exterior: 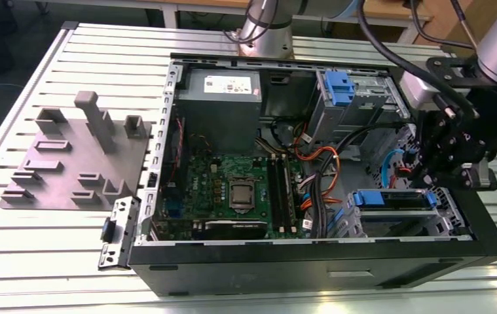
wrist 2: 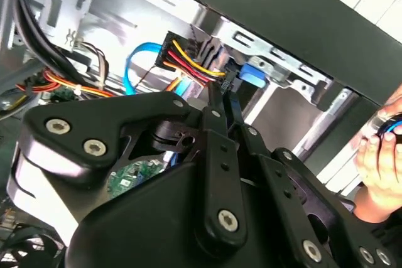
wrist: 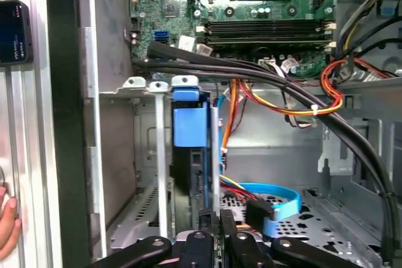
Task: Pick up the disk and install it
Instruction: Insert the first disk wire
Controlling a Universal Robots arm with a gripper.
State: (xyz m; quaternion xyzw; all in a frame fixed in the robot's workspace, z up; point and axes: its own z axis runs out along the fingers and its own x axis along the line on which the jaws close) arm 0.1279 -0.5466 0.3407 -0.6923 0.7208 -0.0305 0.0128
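One big open computer case (exterior: 318,261) lies on its side on the slatted table (exterior: 21,242), and the action is in the drive cage (wrist: 135,86) at the exterior view's right. Standing edge-on in a slot of that cage is the disk (wrist: 188,127), with its blue carrier facing us in the first wrist view.

The gripper (wrist: 217,227) sits right at the disk's near edge. I cannot tell whether it is clamped on it or just touching.

My guess at the trouble spots starts with the thick black cable bundle (wrist: 264,73) and the orange wires (wrist: 282,108), which cross close above the cage, where a tilted carrier could snag them. The blue flat cable (wrist: 279,202) loops just beside the gripper and could get caught or pinched. A person's hand (wrist 2: 380,155) is over the table outside the case, so there's a risk of contact if it comes closer.

As for writing, the power supply (exterior: 222,108) carries a white label (exterior: 230,84), but nothing on it is legible.
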